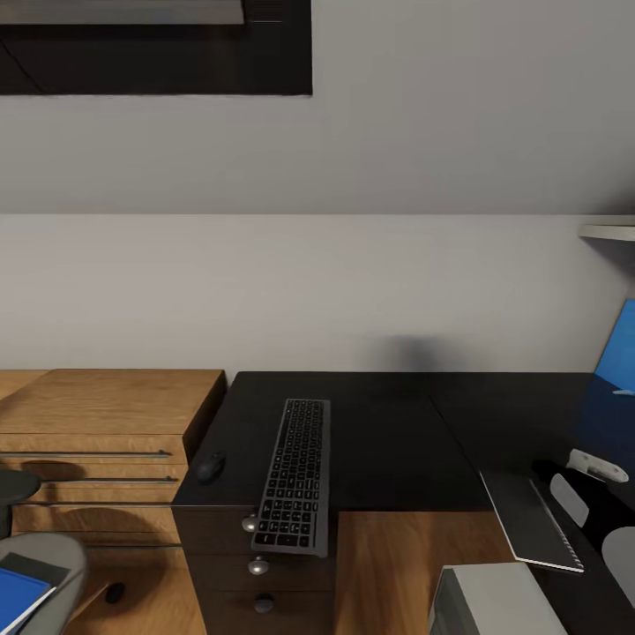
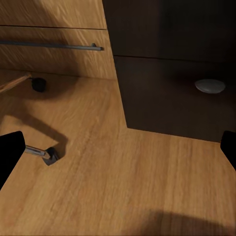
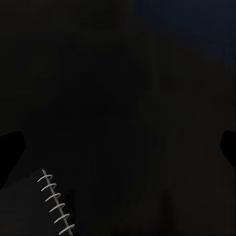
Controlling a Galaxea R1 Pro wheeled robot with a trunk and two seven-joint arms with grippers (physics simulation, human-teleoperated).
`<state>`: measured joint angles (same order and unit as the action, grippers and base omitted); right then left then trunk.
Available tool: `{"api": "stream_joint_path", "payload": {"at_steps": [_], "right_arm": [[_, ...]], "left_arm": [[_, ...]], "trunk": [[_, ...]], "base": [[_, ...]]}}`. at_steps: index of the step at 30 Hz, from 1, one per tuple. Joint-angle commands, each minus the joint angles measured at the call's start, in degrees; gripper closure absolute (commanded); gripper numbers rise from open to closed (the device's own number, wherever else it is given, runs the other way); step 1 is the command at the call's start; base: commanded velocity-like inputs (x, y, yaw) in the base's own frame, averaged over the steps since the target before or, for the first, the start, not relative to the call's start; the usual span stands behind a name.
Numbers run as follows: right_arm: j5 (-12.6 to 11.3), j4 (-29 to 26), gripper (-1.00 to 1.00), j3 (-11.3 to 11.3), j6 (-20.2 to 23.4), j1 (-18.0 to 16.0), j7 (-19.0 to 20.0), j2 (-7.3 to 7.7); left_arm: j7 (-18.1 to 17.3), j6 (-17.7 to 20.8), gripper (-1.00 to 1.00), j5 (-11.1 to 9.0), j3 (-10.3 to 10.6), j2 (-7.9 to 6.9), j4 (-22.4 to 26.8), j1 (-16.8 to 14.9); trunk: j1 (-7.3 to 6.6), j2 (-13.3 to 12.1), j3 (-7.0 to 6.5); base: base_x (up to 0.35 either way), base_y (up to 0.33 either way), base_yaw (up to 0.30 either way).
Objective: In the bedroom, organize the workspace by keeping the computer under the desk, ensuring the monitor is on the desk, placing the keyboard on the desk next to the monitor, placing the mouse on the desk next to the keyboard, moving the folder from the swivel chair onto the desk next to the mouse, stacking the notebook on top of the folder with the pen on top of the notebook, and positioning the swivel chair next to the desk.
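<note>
The right gripper [image 3: 120, 142] hangs wide open, empty, over the notebook [image 3: 34, 209] on the desk [image 1: 397, 441], so grabbing it looks next, once the folder [image 1: 22, 595] leaves the swivel chair [image 1: 62, 564].

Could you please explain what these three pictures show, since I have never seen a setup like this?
They are simulator renders from a wheeled robot with two arms. The large picture comes from a camera on its head, looking down at a black desk. On it lie a keyboard, overhanging the front edge, a small mouse beside it, and a spiral notebook to the right. A blue folder rests on the swivel chair at lower left.

The other two come from cameras near each arm's fingers. The left one looks at the wood floor and a desk drawer knob. The right one hovers over the dark desk near the notebook's spiral. Both sets of fingers are spread and hold nothing.
</note>
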<state>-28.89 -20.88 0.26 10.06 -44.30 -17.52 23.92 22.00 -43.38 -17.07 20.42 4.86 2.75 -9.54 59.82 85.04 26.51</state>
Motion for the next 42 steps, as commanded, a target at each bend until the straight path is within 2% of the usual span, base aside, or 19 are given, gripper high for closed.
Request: {"api": "stream_joint_path", "payload": {"at_steps": [1, 7, 8, 14, 21, 23, 28, 42], "right_arm": [[-0.3, -0.1, -1.0, 0.0, 0.4, 0.0, -0.1, 0.03], [-3.1, -0.1, -1.0, 0.0, 1.5, 0.0, 4.3, 0.17], [-4.0, -0.1, -1.0, 0.0, 3.1, 0.0, 5.5, 0.22], [-5.8, 0.0, -1.0, 0.0, 4.6, 0.0, 6.4, 0.24], [-9.6, 0.0, -1.0, 0.0, 5.1, 0.0, 6.6, 0.31], [-11.6, 0.0, -1.0, 0.0, 6.4, 0.0, 6.7, 0.32], [-12.2, 0.0, -1.0, 0.0, 7.0, 0.0, 6.8, 0.33], [-12.5, 0.0, -1.0, 0.0, 7.3, 0.0, 6.8, 0.34]], "left_arm": [[0.3, -0.1, -1.0, -0.3, 0.5, 0.0, 0.0, 0.0], [0.3, -0.1, -1.0, -0.3, 0.5, 0.02, 0.0, 0.0], [0.3, -0.1, -1.0, -0.3, 0.5, 0.01, 0.0, 0.0], [0.3, -0.2, -1.0, -0.3, 0.5, 0.06, 0.0, 0.0], [0.5, -0.4, -1.0, -0.3, 0.5, 0.23, 0.0, 0.0], [0.7, -0.4, -1.0, -0.4, 0.5, 0.3, 0.0, 0.0], [0.7, -0.4, -1.0, -0.4, 0.5, 0.32, 0.0, 0.0], [0.8, -0.4, -1.0, -0.4, 0.5, 0.33, 0.0, 0.0]], "trunk": [[0.0, 0.0, 0.06], [0.0, 0.0, 0.06], [0.0, 0.0, 0.06], [0.0, 0.0, 0.06], [0.0, 0.0, 0.06], [0.43, 0.8, 0.42], [1.53, 2.8, 1.32], [1.75, 3.2, 1.5]], "base": [[0.0, -0.02, 0.0], [0.0, -0.005, 0.0], [0.0, -0.001, 0.0], [0.0, 0.0, 0.0], [0.0, 0.0, 0.0], [0.0, 0.0, 0.0], [0.0, 0.0, 0.0], [0.0, 0.0, 0.0]]}}
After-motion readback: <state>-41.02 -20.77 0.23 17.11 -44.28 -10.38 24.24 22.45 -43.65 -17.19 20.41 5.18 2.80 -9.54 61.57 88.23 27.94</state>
